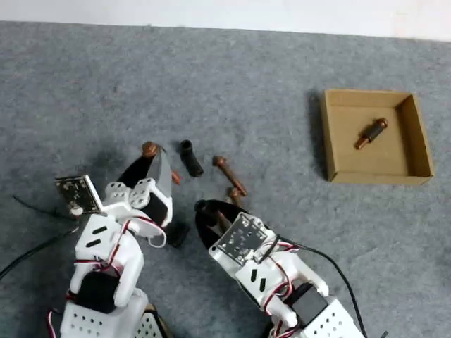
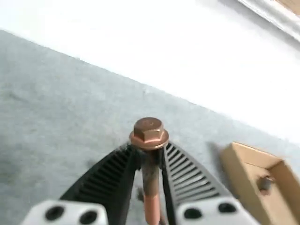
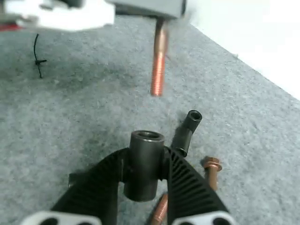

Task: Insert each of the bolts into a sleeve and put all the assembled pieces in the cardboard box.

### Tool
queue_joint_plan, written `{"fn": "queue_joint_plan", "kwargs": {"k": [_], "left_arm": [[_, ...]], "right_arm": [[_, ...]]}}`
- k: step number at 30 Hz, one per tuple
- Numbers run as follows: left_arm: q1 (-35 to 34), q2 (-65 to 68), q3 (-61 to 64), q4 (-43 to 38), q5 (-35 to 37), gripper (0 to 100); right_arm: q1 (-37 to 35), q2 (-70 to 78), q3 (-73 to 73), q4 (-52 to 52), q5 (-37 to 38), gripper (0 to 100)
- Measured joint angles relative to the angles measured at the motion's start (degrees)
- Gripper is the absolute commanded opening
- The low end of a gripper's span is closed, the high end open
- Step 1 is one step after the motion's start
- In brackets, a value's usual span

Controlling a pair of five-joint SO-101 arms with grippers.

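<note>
Left wrist view: copper-coloured bolt (image 2: pixel 149 135); hex flanged head; upright

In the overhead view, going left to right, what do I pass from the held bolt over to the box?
Held bolt → loose black sleeve → loose bolt → cardboard box → assembled piece inside it.

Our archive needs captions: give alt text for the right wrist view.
The right tool grips a black sleeve upright, bore up, while a copper bolt held by the left tool hangs thread-down beyond it. A second sleeve and loose bolts lie on the grey mat.
</note>
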State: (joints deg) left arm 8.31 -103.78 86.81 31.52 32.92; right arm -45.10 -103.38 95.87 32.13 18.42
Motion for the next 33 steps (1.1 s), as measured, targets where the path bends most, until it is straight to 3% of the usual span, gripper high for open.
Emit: {"fn": "queue_joint_plan", "kwargs": {"k": [4,13,33], "left_arm": [[3.6,0.0,-0.7,1.05,3.78,0],[9.85,-0.18,-2.99,5.8,4.4,0],[10.2,-0.35,-5.27,5.8,4.4,0]], "right_arm": [[-0.18,-0.09,0.0,0.0,0.0,0.5],[-0.26,-0.09,0.0,0.0,0.0,0.5],[1.41,-0.09,0.0,0.0,0.0,0.5]]}}
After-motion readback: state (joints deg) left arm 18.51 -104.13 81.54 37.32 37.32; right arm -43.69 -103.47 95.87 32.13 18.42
